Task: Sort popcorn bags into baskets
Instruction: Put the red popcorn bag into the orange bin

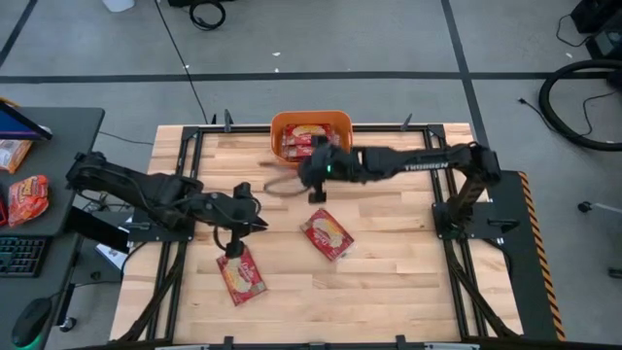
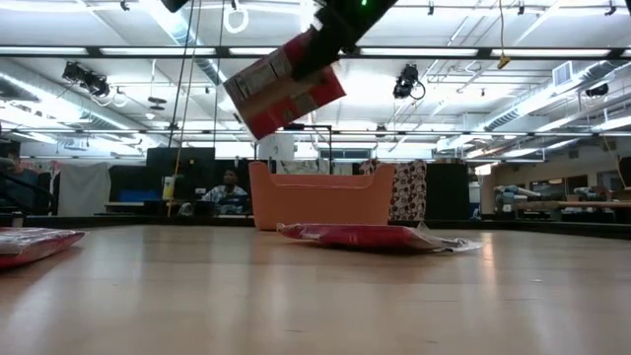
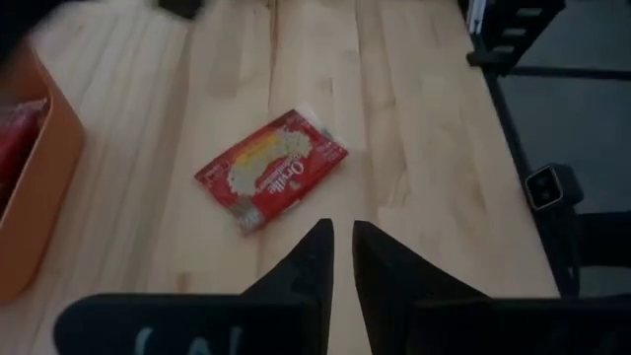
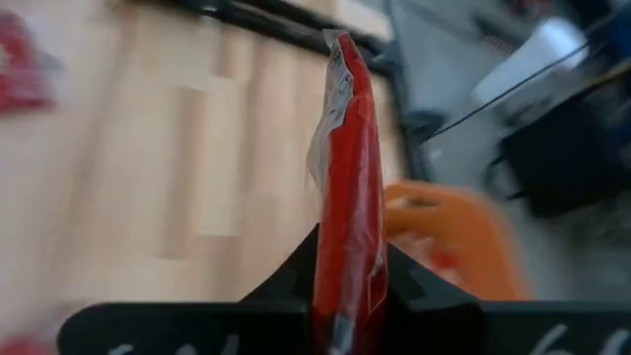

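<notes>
Nearest the front edge of the wooden surface (image 1: 389, 272) lies a red popcorn bag (image 1: 241, 275), flat and face up, just below the left pincer (image 1: 233, 248). That pincer hangs over the bag's upper end with its two dark fingers (image 3: 314, 258) almost pressed together, only a thin slit between them, and nothing pinched. A second popcorn bag (image 1: 327, 234) lies flat near the middle of the surface, turned at an angle and well apart from the first.

At the far edge sits the orange basket (image 1: 284, 123), with several red bags (image 1: 307, 139) already inside it. The right arm reaches across from the right side, its right pincer (image 1: 319, 191) raised above the surface just in front of the basket. It is pinching a third popcorn bag (image 2: 284, 87) by one end, so the packet hangs tilted in the air, touching neither the surface nor the basket.
</notes>
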